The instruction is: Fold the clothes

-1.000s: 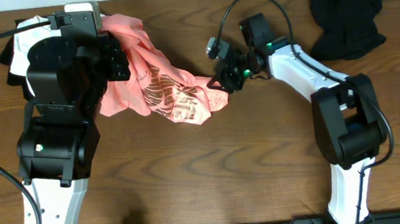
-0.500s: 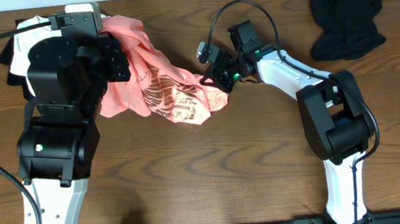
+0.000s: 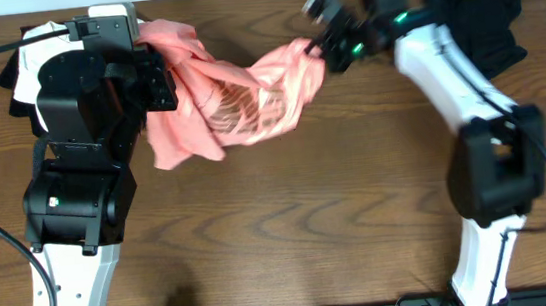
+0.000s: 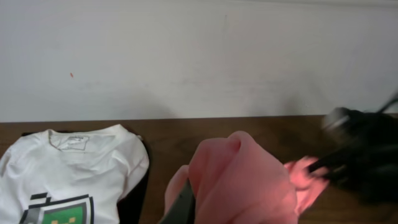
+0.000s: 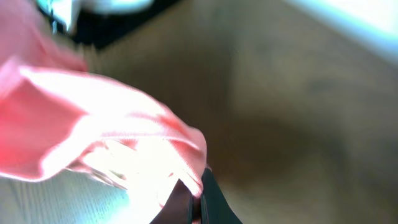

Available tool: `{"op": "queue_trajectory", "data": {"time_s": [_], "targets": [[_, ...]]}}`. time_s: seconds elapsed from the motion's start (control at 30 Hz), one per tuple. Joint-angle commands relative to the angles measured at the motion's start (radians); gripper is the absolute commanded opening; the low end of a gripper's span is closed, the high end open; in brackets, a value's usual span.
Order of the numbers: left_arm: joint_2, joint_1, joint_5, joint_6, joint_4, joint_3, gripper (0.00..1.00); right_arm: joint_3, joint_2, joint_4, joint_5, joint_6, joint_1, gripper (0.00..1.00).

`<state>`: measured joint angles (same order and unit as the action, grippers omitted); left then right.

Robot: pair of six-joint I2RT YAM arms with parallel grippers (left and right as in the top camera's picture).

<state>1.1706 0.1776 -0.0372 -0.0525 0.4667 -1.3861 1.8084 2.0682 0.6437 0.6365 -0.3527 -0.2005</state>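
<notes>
Evidently, over the table (image 3: 291, 232) in the upper middle of the overhead frame, the pink shirt (image 3: 247, 95) is drawn out between both arms, probably to open it flat before any fold. Its long axis runs left to right, tilting up toward the upper right, and its print faces up. A black heap (image 3: 476, 13) sits apart at upper right. The left gripper (image 3: 159, 81) is closed on the shirt's left end. The right gripper (image 3: 328, 49) is pinched tight on its right corner, cloth bunched at the fingers.
</notes>
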Motion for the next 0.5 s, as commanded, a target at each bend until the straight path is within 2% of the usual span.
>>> {"op": "queue_trajectory", "data": {"time_s": [0.0,0.2,0.33,0.47], "targets": [[0.005,-0.004,0.076,-0.002,-0.017,-0.012,0.06,0.136,-0.138,0.098,-0.109,-0.033,0.033,0.01],[0.013,-0.005,0.194,-0.002,-0.109,-0.012,0.06,0.226,-0.253,0.266,-0.340,-0.039,0.076,0.01],[0.028,-0.005,0.286,-0.002,-0.233,-0.012,0.06,0.227,-0.312,0.293,-0.508,0.059,0.113,0.01],[0.072,-0.005,0.319,-0.002,-0.324,-0.012,0.06,0.225,-0.318,0.288,-0.536,0.087,0.139,0.01]]}}
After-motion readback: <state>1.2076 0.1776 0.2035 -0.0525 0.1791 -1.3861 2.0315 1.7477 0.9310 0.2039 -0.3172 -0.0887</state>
